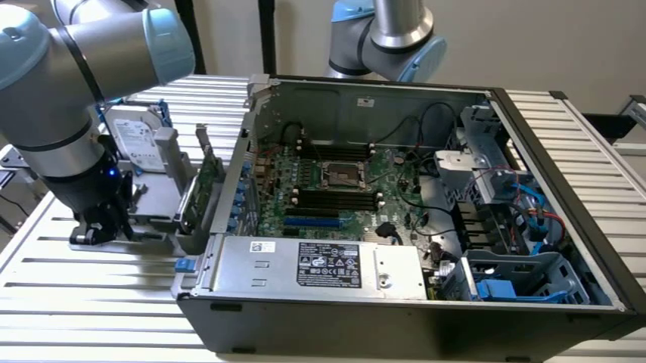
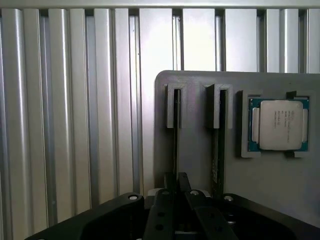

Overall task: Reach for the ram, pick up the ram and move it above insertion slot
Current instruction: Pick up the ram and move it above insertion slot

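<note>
1. Down at the grey holder (image 2: 195, 100), on the exterior view's left of the open computer case (image 1: 353, 94), the gripper (image 2: 176, 182) has its two fingertips either side of the ram (image 2: 176, 130). From the wrist view they look pinched onto the stick's thin edge, with no gap I can make out.
2. The ram stands on edge in its slot of the holder, its far end tucked into a little U-shaped guide. So I'd call this the pick-up step: reach done, grasp on, lift not yet done.
3. My guess is getting it out calls for a straight pull along those guides. Any twist and the board would probably bind or flex.
4. Holder contents, going outward:
   - a second stick (image 2: 218, 140) in the neighbouring slot, just beside the held one and apart from it
   - a processor chip (image 2: 278, 125) lying flat in its own square recess
   - in the exterior view, a hard drive (image 1: 136, 140) standing at the back
   - a green card (image 1: 207, 185) upright near the case wall
5. Inside the case, the black memory slots (image 1: 338, 198) run beside the processor socket (image 1: 341, 175). They look unfilled, though I can't be sure. That's well apart from the gripper.
6. A power supply (image 1: 313, 265) sits along the case's near edge, and everything rests on a slatted table (image 1: 91, 302).
</note>
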